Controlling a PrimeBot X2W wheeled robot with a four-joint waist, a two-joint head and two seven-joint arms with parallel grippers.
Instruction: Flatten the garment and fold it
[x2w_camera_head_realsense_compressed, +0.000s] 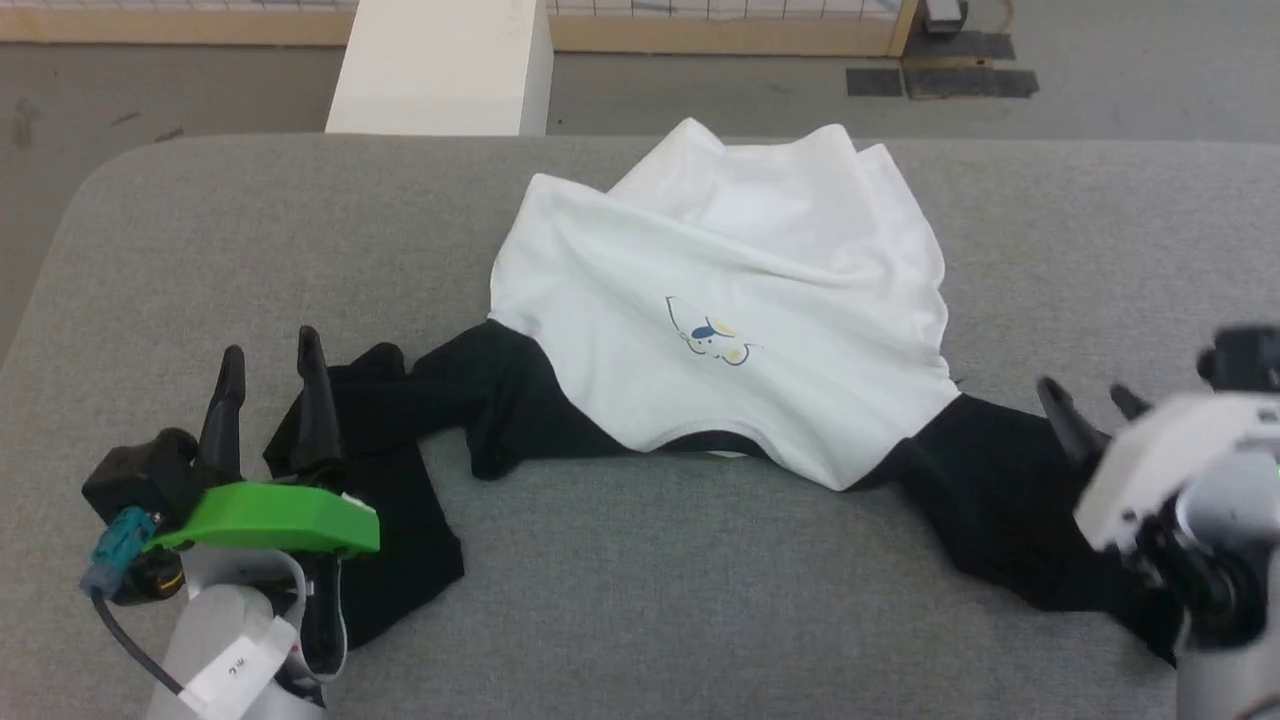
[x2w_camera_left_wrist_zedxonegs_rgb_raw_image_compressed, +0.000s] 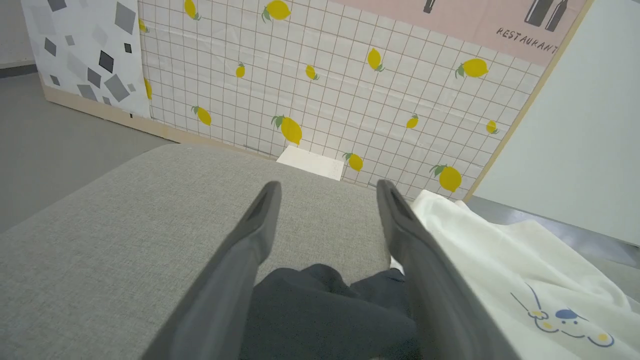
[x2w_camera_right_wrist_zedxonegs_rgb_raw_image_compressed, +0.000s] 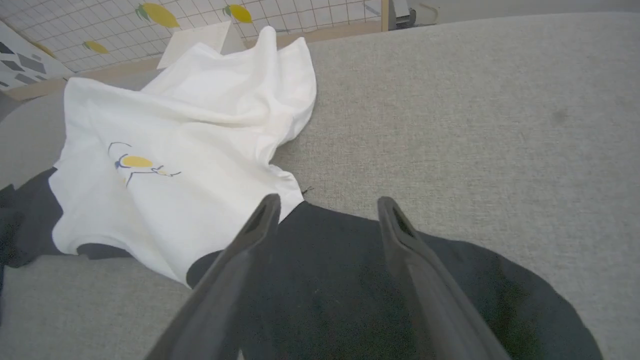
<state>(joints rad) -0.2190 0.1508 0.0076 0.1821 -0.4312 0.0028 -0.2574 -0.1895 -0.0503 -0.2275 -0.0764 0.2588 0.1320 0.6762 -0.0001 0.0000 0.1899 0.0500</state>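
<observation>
1 garment (x2w_camera_head_realsense_compressed: 720, 300) lies on the grey padded table (x2w_camera_head_realsense_compressed: 640, 600), its white body bunched in folds toward the far edge, 1 small yellow-and-blue print (x2w_camera_head_realsense_compressed: 712, 340) facing up, and its 2 black sleeves trailing toward the near corners. The left sleeve (x2w_camera_head_realsense_compressed: 400, 430) is crumpled and doubled over; the right sleeve (x2w_camera_head_realsense_compressed: 1000, 510) runs out flatter. There are 2 grippers. The left gripper (x2w_camera_head_realsense_compressed: 270, 348) stands over the left sleeve's end, fingers spread wide, gripping nothing. The right gripper (x2w_camera_head_realsense_compressed: 1085, 392) hangs above the right sleeve, equally wide and empty. 1 white block (x2w_camera_head_realsense_compressed: 440, 65) stands beyond the table's far edge. The left wrist view adds a tiled wall panel (x2w_camera_left_wrist_zedxonegs_rgb_raw_image_compressed: 325, 75) printed with lemons, plus lettering reading RESTAURANT (x2w_camera_left_wrist_zedxonegs_rgb_raw_image_compressed: 526, 41).
</observation>
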